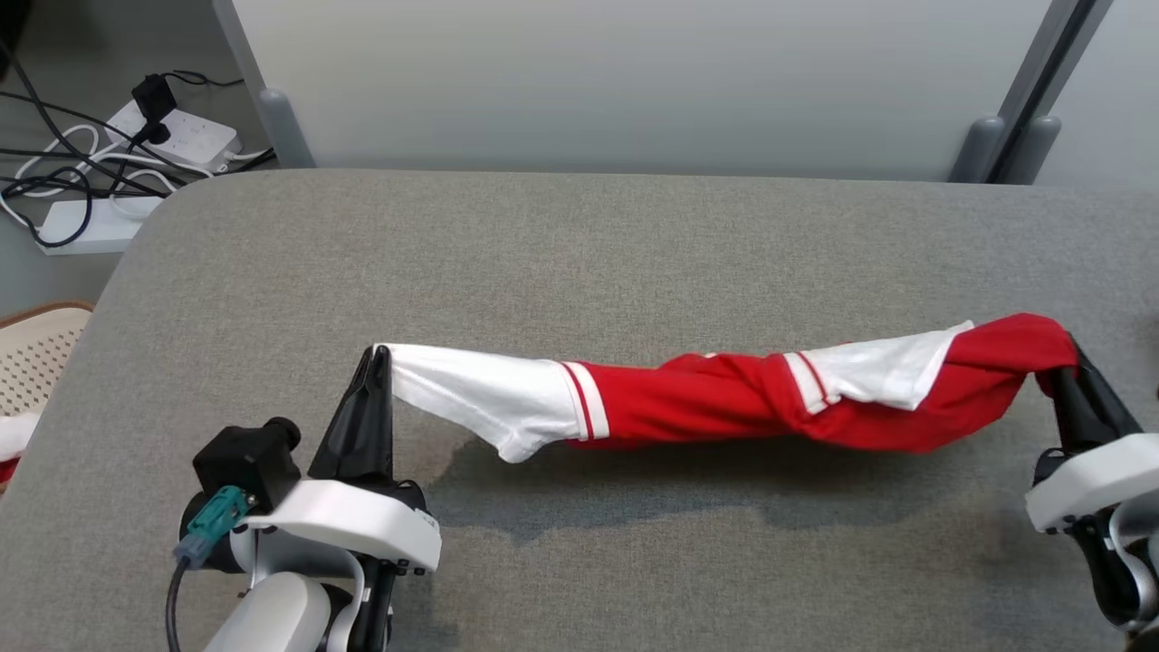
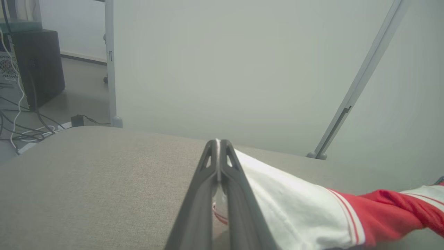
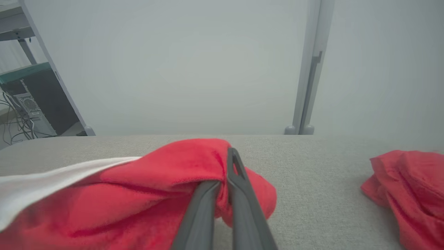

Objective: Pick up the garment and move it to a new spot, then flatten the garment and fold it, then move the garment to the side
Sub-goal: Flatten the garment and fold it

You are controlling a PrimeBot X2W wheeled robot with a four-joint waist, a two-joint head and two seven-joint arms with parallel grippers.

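The right gripper (image 1: 1061, 364) is half lost to me. In the head view its fingertips are buried in the red end of the garment (image 1: 724, 398), and its arm is cut off at the frame edge beyond the table's right side. In the right wrist view one dark finger lies over the cloth and the other runs under a fold, pressed together on the fabric, so it is clamped on the garment. My left forearm drops out of the frame at the table's near edge.

On the table's right end, well apart from the garment, lies a second red cloth (image 3: 409, 187), cropped so I cannot name it. Off the table's left side a cream perforated basket (image 1: 41, 349) is sliced by the frame. A scrap of white and red sits at its near rim, and I cannot tell whether it lies inside.

The left gripper (image 1: 380, 355) points away from me over the grey fabric-covered table (image 1: 579, 254), fingers pinched flat on the white corner of the garment. The right gripper leans in from the table's right side.

The garment, a red and white shirt with striped bands, hangs twisted between the two grippers across the table's near half. It sags in the middle with a shadow beneath it, and a white sleeve end droops near the left gripper. Power strips (image 1: 177, 136) and cables lie on the floor past the table's far left corner.
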